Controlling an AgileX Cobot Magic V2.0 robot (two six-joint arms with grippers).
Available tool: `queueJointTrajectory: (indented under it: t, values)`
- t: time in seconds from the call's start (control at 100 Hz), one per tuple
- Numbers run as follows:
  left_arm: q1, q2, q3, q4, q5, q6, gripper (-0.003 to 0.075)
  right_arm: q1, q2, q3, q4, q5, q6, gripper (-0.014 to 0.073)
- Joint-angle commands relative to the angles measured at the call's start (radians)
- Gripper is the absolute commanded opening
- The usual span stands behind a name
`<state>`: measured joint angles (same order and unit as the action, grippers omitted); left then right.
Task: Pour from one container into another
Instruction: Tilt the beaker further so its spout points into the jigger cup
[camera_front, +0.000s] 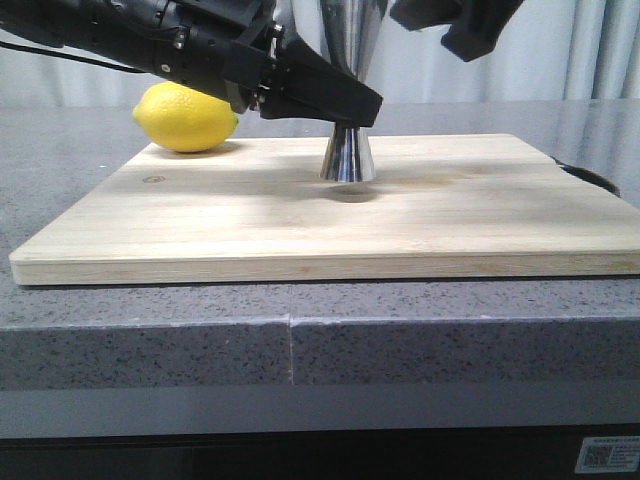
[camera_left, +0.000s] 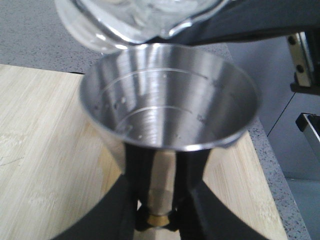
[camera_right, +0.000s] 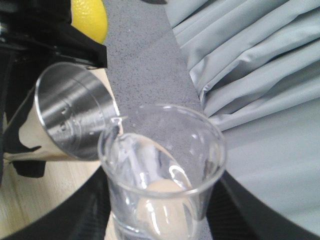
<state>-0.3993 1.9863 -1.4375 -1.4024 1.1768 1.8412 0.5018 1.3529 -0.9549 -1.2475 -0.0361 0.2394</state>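
Lemon (camera_front: 186, 117) behind left gripper (camera_front: 345, 100) clamping jigger (camera_front: 348, 155); right gripper (camera_right: 160, 220) grasping tilted beaker (camera_right: 162, 170).

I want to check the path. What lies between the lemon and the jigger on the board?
Front view: only the left pincer lies between lemon and jigger; the board is bare.

Left tool (camera_front: 340, 100) around jigger (camera_front: 347, 155) on board (camera_front: 300, 215); lemon (camera_front: 185, 117) behind

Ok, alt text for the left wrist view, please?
Steel jigger fills the view, gripped at its gold waist by the left gripper, its open cup showing droplets inside. The glass beaker tips over its rim, above a wooden board.
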Motion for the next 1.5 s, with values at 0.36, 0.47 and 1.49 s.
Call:
queueJointTrajectory:
  t: [0.36, 0.47, 1.49]
  values:
    - [-0.011, -0.050, -0.029, -0.075, 0.092, -0.008, -0.0010, -0.001, -0.039, -0.036, -0.035, -0.019, -0.002, 0.0248]
    - [-0.011, -0.050, -0.029, -0.075, 0.092, -0.008, -0.0010, -0.001, -0.039, -0.036, -0.037, -0.019, -0.002, 0.0248]
    - [-0.011, -0.050, -0.029, -0.065, 0.092, -0.019, -0.0010, -0.001, -0.039, -0.036, -0.084, -0.019, -0.002, 0.0248]
